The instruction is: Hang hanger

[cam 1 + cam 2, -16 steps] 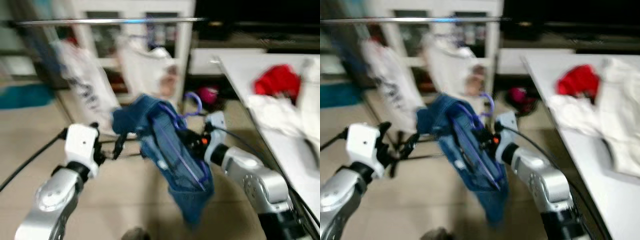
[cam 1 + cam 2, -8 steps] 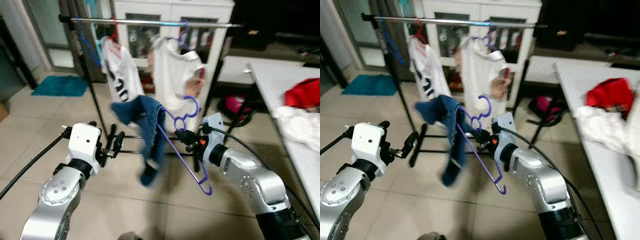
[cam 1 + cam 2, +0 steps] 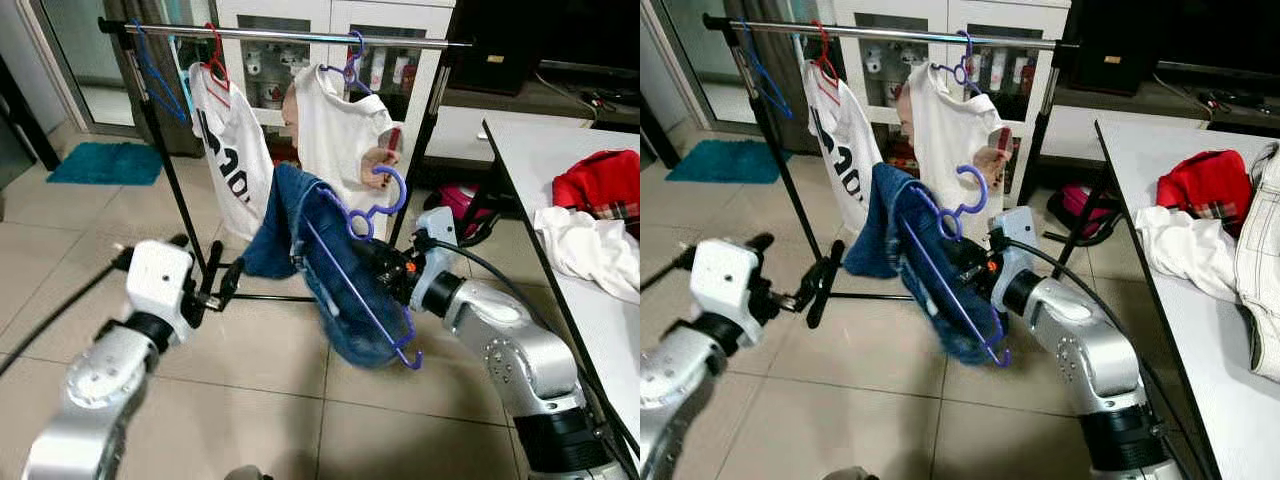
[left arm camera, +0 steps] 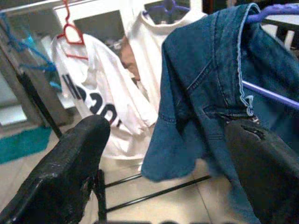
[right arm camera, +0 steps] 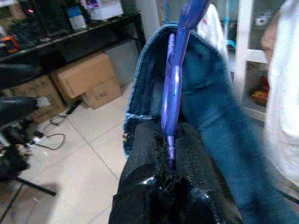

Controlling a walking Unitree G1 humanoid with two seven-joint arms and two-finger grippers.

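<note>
A purple plastic hanger (image 3: 385,195) carries a blue denim garment (image 3: 330,270) draped over its frame. My right gripper (image 3: 385,272) is shut on the hanger's sloping arm, just below the hook, holding it tilted in front of the clothes rail (image 3: 290,35). In the right wrist view the fingers (image 5: 145,154) clamp the purple bar (image 5: 173,88). My left gripper (image 3: 222,285) stands open to the left of the denim, not touching it. Its two fingers (image 4: 70,172) frame the denim (image 4: 201,93) in the left wrist view.
Two white shirts (image 3: 228,150) (image 3: 345,130) hang on the rail, on a red and a purple hanger. An empty blue hanger (image 3: 150,75) hangs at the rail's left end. A white table (image 3: 600,330) at the right holds red (image 3: 603,180) and white clothes (image 3: 590,245).
The camera has shifted. The denim has swung from the hanger's left end back across its frame. My right gripper keeps its hold; the left stays open.
</note>
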